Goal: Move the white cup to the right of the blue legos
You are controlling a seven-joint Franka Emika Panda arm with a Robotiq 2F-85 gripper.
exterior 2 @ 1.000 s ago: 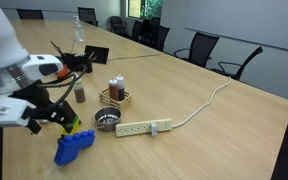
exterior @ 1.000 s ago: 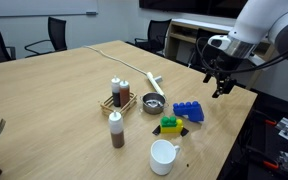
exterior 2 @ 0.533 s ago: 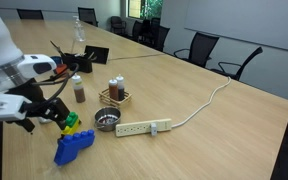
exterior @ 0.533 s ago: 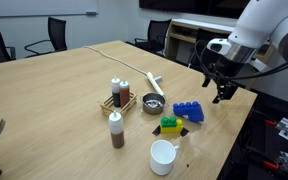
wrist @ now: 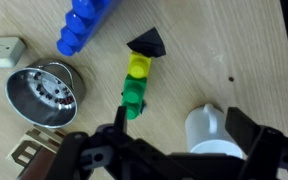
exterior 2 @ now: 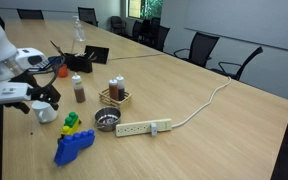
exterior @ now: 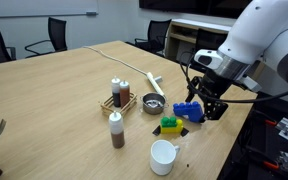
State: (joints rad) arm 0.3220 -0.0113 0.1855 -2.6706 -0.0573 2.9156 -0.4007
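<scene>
Step in hand: approach for the grasp on the white cup (wrist: 210,130); nothing is gripped yet.

The gripper (wrist: 169,152) is hanging above the table (wrist: 254,60), jaws spread wide and empty. In the wrist view the cup is sitting below the hand, inside the finger span but off centre. It is lying close to one finger (wrist: 269,160) and well apart from the other (wrist: 79,155). The green-and-yellow lego cluster (wrist: 135,85) is lying just ahead of the hand, with the blue legos (wrist: 84,25) further ahead. The metal bowl (wrist: 46,93) is sitting out to the side, past the far finger.

In an exterior view the cup (exterior: 164,156) is standing upright, apart from the cluster.

Judgement on doing this well:
- I am reading the hand as needing a sideways shift before lowering, so the cup sits midway between the fingers. Dropping as it stands is risking the near finger landing on the rim and tipping the cup.
- The cup is looking light, so a gentle squeeze around the body should be enough.
- Lifting should clear the cluster on the way across.
</scene>
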